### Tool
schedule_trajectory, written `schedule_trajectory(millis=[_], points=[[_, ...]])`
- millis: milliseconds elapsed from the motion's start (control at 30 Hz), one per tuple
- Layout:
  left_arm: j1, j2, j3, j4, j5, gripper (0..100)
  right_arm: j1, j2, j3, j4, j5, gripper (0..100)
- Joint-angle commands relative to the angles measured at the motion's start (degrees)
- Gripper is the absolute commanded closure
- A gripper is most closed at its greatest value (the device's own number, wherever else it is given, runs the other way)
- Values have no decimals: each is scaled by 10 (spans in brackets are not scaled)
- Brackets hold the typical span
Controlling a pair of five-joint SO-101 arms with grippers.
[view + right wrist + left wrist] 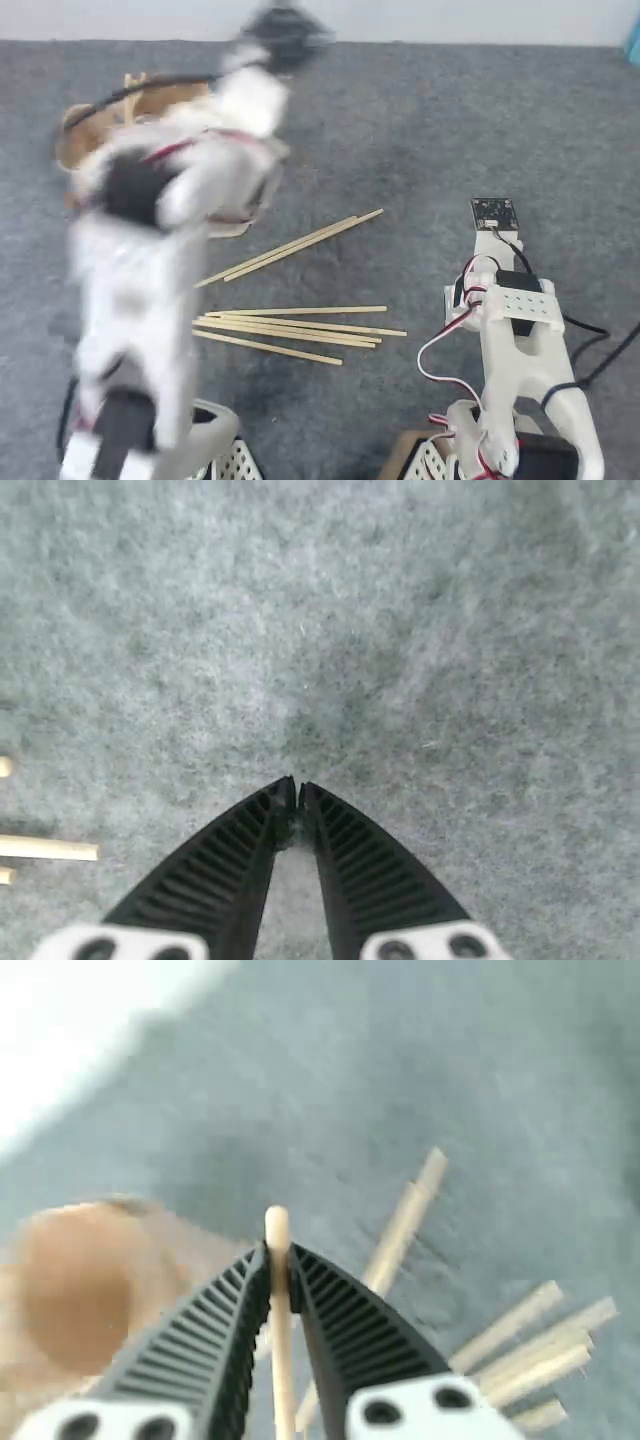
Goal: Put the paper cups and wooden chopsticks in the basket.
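The grey mat (420, 130) bears a tan basket (95, 125) at its far left, partly behind the left arm (150, 260). Pale, slender wooden chopsticks (290, 330) lie loose mid-mat. The left gripper (278, 1255) pinches a single chopstick (276, 1225) above them. The right gripper (297, 788) has its jaws pressed together, holding nothing.

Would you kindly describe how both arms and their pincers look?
The left arm and right arm are white plastic with black motor blocks and red wiring. The left pincer and right pincer have black ribbed tapering fingers on white bases.
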Motion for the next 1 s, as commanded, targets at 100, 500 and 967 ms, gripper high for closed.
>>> schedule_trajectory(millis=[100, 500, 967], points=[[-173, -134, -37, -198, 109, 987, 1, -25, -4, -6, 7, 980], [-349, -47, 109, -590, 313, 987, 2, -24, -3, -5, 7, 980], [-411, -41, 278, -697, 258, 987, 2, -22, -3, -6, 7, 980]])
